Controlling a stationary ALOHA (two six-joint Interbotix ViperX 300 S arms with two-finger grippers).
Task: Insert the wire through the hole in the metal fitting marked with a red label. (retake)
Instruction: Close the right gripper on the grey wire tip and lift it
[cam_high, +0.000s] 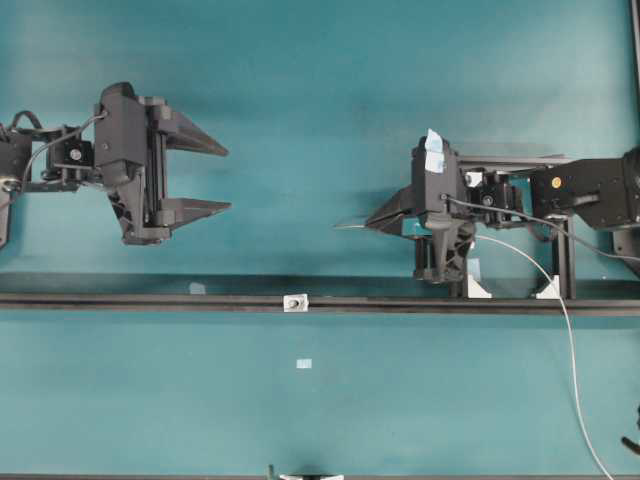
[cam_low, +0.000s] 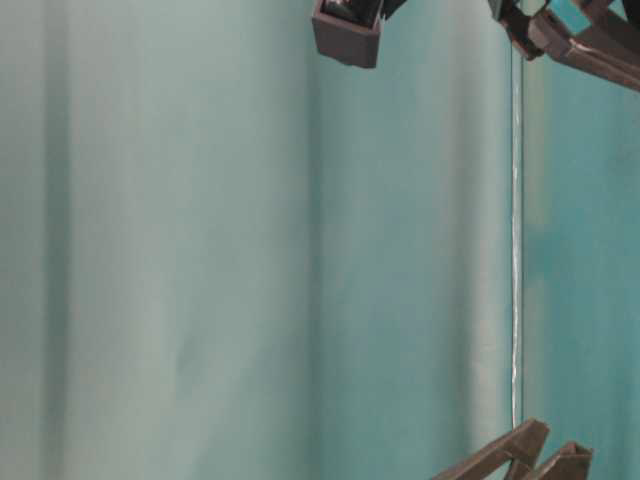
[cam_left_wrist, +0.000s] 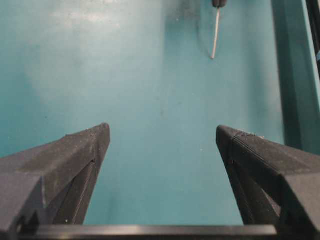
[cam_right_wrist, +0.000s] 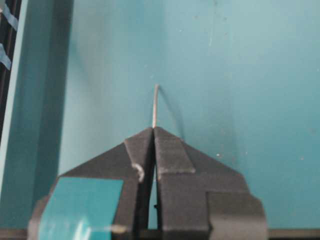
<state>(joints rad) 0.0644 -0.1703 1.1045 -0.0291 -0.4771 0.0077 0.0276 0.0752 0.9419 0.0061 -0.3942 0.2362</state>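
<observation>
Only the overhead view takes in both arms and the metal fitting (cam_high: 295, 302) — it sits on the dark rail (cam_high: 150, 299) crossing the teal table (cam_high: 320, 400), below and between the 2 grippers. The right wrist view shows what that view blurs: the right gripper (cam_right_wrist: 153, 131) clenched on the wire (cam_right_wrist: 155, 105), whose short end pokes out past the tips. The left gripper (cam_high: 222, 179), slanting down and pointing toward the right one, stands wide apart and holds nothing — its wrist view catches the wire tip far ahead.
</observation>
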